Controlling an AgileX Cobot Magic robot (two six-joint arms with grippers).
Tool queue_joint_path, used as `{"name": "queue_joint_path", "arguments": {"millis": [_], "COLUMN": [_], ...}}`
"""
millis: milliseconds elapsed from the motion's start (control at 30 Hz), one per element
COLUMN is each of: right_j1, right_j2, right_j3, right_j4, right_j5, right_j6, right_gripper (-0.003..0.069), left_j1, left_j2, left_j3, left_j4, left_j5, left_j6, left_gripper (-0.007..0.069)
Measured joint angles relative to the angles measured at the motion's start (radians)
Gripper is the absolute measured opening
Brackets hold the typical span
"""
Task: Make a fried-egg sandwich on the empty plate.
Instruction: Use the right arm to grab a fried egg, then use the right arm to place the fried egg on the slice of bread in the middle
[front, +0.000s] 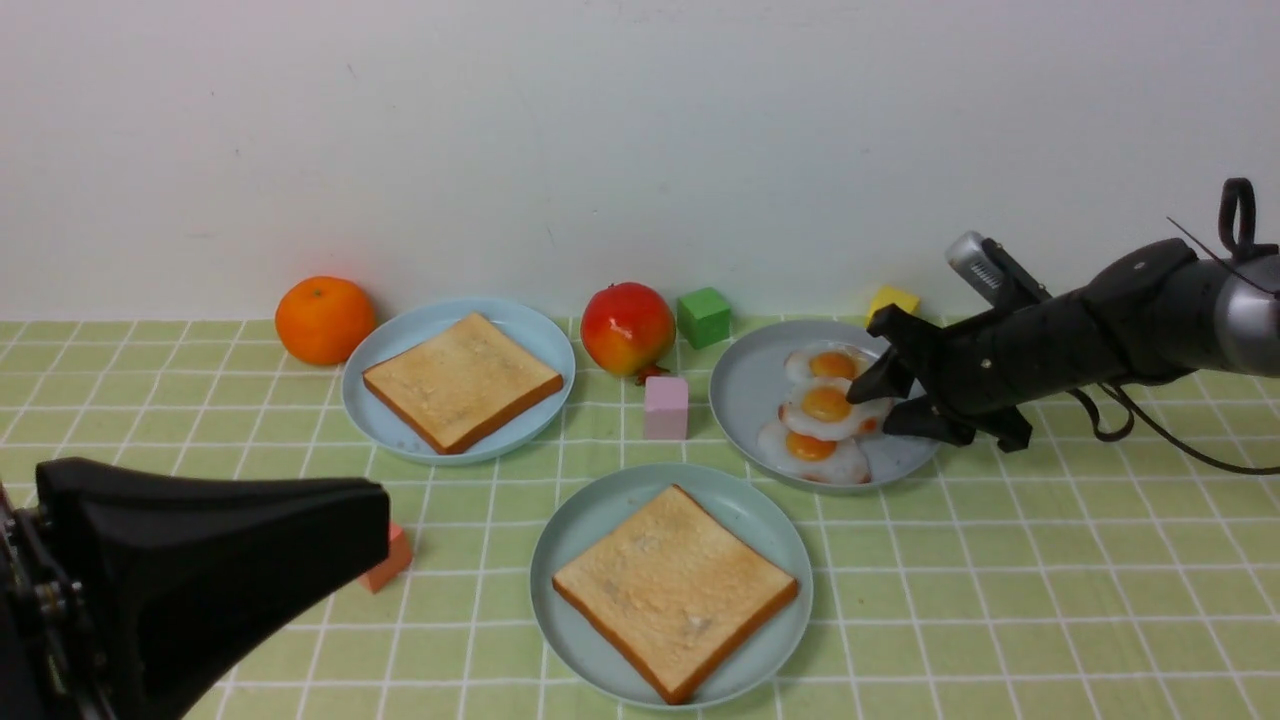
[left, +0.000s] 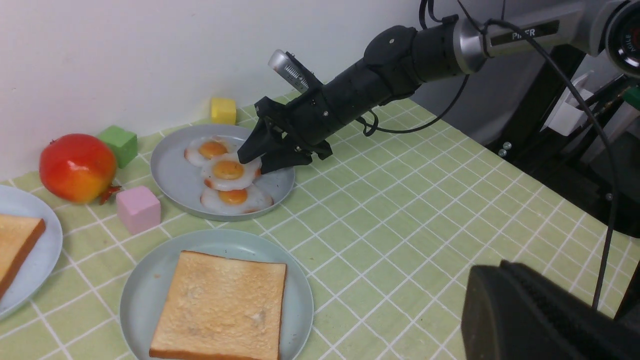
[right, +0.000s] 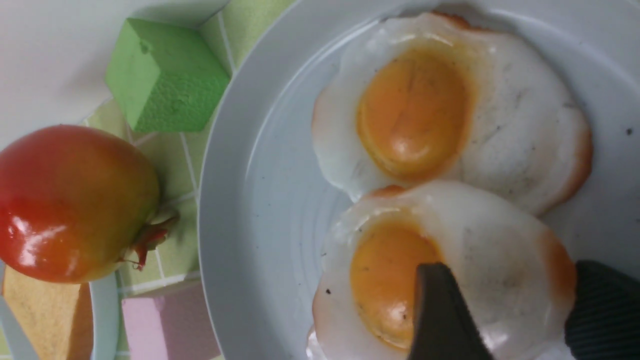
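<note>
Checked cloth (front: 1000, 600), right arm (left: 390, 60) marked perhaps "PIPER", fingers (right: 440, 320) astride middle egg (front: 825, 405)

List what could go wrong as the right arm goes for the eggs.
1. The middle egg overlaps the far egg and meets the near egg on the grey plate. The right end effector, jaws open astride it, may drag a neighbour along.
2. The egg looks thin and glossy, so a grip at its edge could slip before it reaches the toast.
</note>
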Motion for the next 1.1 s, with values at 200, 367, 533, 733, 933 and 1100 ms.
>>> {"name": "queue_joint_path", "arguments": {"millis": [200,367,533,733,933,1100], "right_j1": [0.0,-0.002,-0.011,-0.028,-0.029,0.01], "right_j2": [0.007,0.002,-0.024,-0.107,-0.26,-0.396], "right_j3": [-0.001,-0.003,-0.003,0.0,0.003,0.091], "right_j4": [0.007,0.018,0.021,-0.003,-0.011,-0.013], "right_j5": [-0.01,-0.007,0.016,0.118,0.228,0.299], "right_j6": [-0.002,-0.003,-0.022,-0.06,-0.114,-0.123], "right_gripper": [0.0243,0.0138,0.0086,0.0086,0.0086,0.0086], "left_j1": [0.0,0.0,0.0,0.0,0.0,0.0], "left_j2": [0.0,0.0,0.0,0.001,0.014,0.074], "left_j3": [0.0,0.0,0.0,0.0,0.0,0.0], "left_j4": [0.0,-0.002,-0.003,-0.002,0.047,0.072], "left_j5": [0.0,0.0,0.0,0.005,0.044,0.071], "left_j6": [0.0,0.0,0.0,0.0,0.0,0.0], "left_gripper": [-0.0013,-0.0011,-0.001,-0.0009,-0.0008,-0.0005]}}
